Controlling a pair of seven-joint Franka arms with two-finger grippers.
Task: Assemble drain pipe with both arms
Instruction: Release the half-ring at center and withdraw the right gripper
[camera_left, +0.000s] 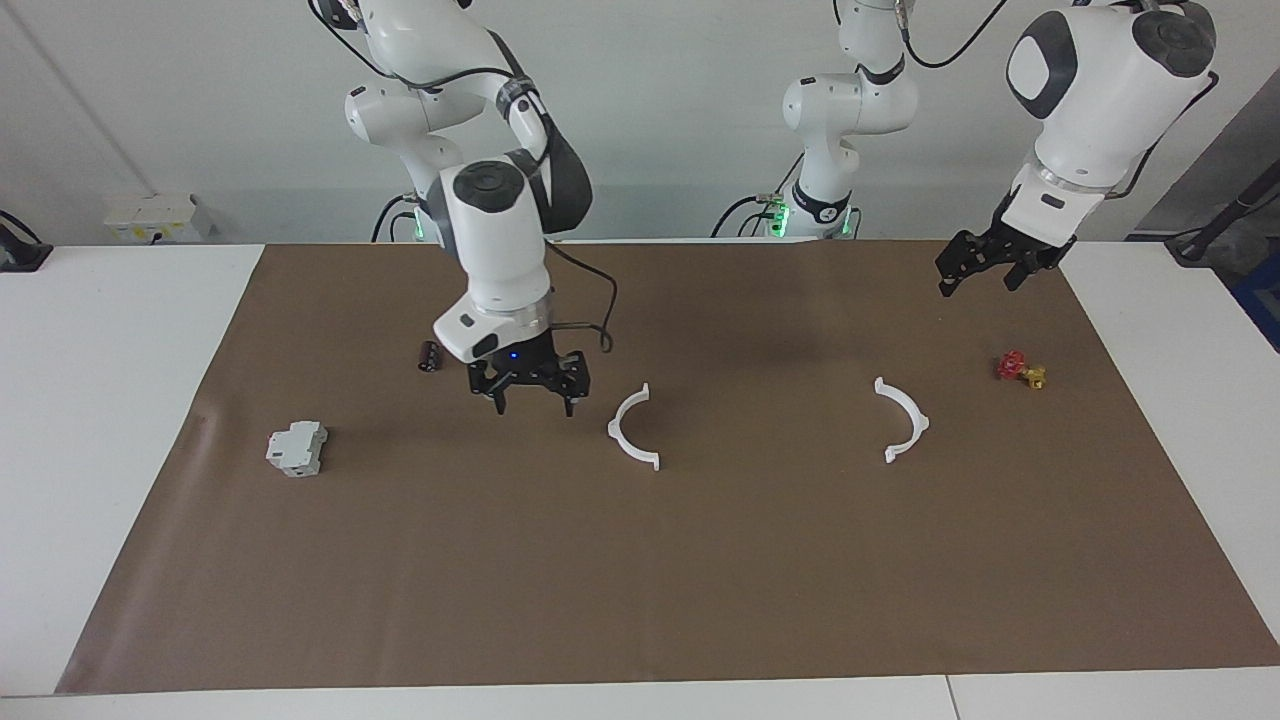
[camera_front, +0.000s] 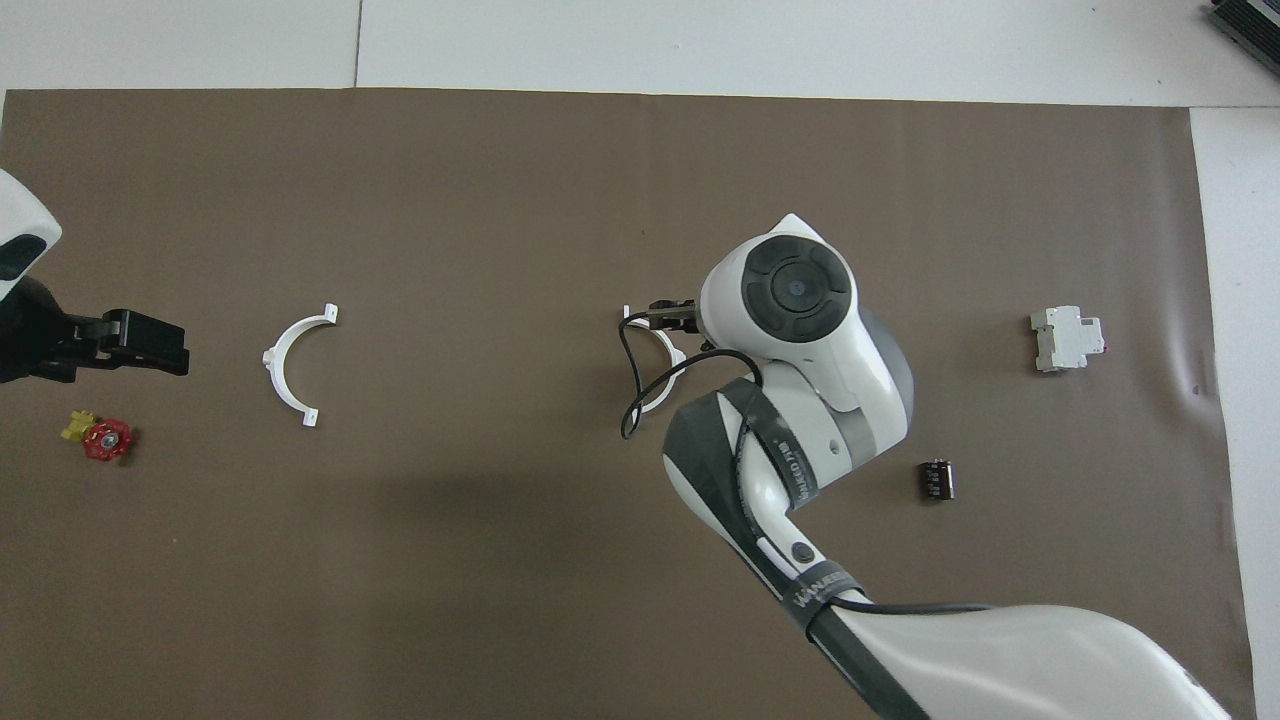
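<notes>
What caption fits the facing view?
Open right hand hovers beside one white half-ring; second half-ring lies apart.
</notes>
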